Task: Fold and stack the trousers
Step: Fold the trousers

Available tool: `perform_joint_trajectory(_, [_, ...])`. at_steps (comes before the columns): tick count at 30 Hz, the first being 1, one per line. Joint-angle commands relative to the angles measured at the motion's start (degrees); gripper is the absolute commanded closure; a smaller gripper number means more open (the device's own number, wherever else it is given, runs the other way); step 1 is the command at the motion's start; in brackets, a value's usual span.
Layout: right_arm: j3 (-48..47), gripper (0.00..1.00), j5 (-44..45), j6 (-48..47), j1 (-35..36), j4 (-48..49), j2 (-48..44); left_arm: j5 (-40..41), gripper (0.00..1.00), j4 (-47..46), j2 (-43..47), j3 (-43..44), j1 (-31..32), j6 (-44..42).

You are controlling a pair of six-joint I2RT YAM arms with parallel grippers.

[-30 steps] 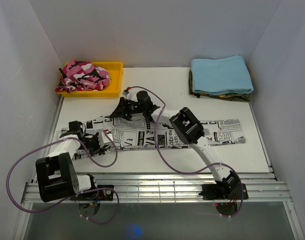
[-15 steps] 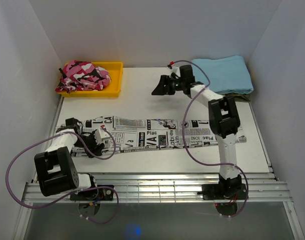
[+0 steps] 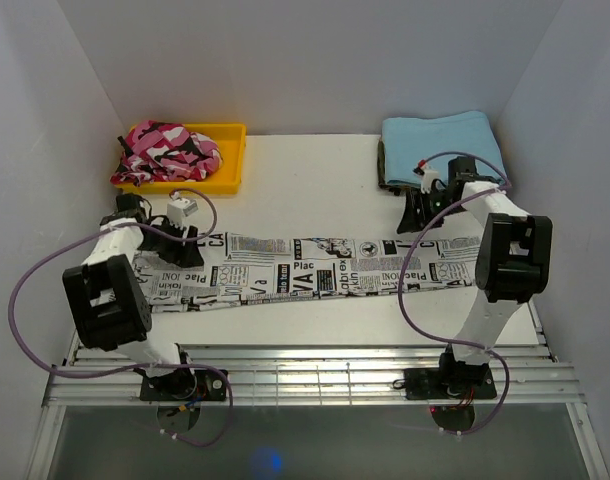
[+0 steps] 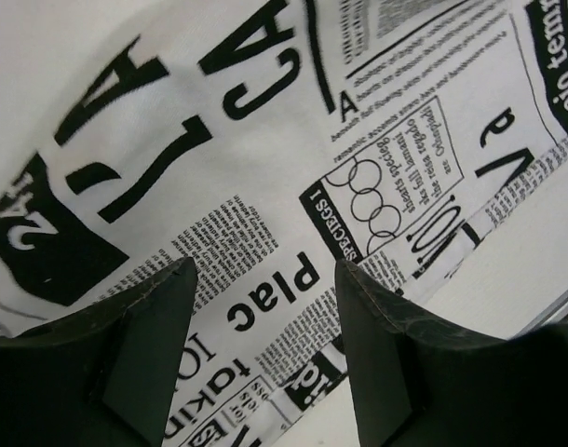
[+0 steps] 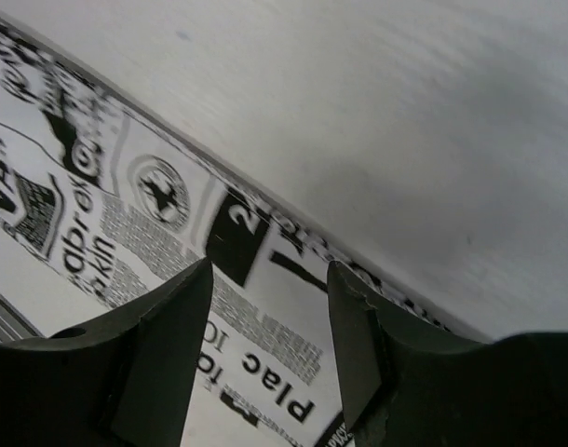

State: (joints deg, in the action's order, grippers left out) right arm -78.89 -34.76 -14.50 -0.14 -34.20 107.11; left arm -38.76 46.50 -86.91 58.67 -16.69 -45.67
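While left gripper [image 4: 265, 279] and right gripper [image 5: 270, 279] hang wide, empty over flat trousers [image 3: 315, 268], first fold needs both ends pinched

Top: high behind the near edge, looks down on whole table [image 3: 315, 190].
Wrists: close over trousers [image 3: 315, 270], shared by all.
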Motion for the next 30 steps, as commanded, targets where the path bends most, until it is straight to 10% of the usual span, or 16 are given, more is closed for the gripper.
perform_joint_trajectory(1, [4.61,0.41,6.88,-8.34,-4.67,-6.94,0.29,1.85,0.28,-3.16,-6.23,0.74,-1.33,16.02])
perform_joint_trajectory(15, [1.03,0.36,15.70,-14.50,-19.02,-5.35,3.20,-1.22,0.29,-10.91,-28.13,18.31,1.12,26.51])
perform_joint_trajectory(30, [-0.12,0.15,15.60,-18.19,-34.22,-14.50,1.25,-5.36,0.21,-11.43,-10.22,11.56,4.47,25.99])
